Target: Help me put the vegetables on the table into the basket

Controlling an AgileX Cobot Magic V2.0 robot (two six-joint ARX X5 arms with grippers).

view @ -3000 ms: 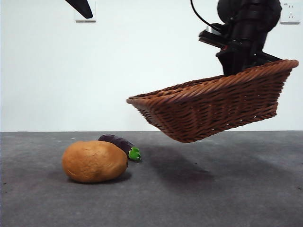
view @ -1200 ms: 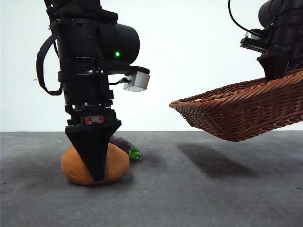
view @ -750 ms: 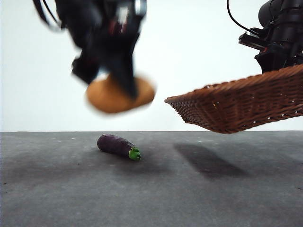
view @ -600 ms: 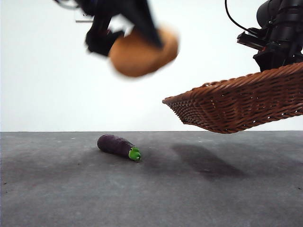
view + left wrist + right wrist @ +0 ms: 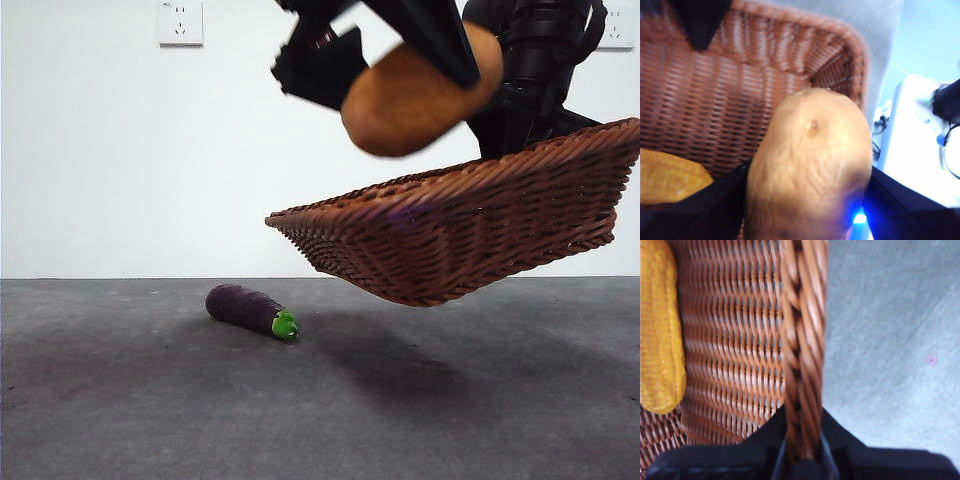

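Observation:
My left gripper is shut on the large tan potato and holds it in the air just above the basket. In the left wrist view the potato fills the space between the jaws, with the basket's woven floor behind it. My right gripper is shut on the basket's braided rim and keeps the basket tilted above the table. A yellow-orange vegetable lies inside the basket. The purple eggplant with its green cap lies on the table at the left.
A white wall with a socket stands behind the table. The basket's shadow falls on the grey surface below it. White equipment with cables shows past the basket's edge in the left wrist view.
The left gripper closed on the potato, lifted it off the table and carried it right to above the basket. The basket has moved left, toward the potato.

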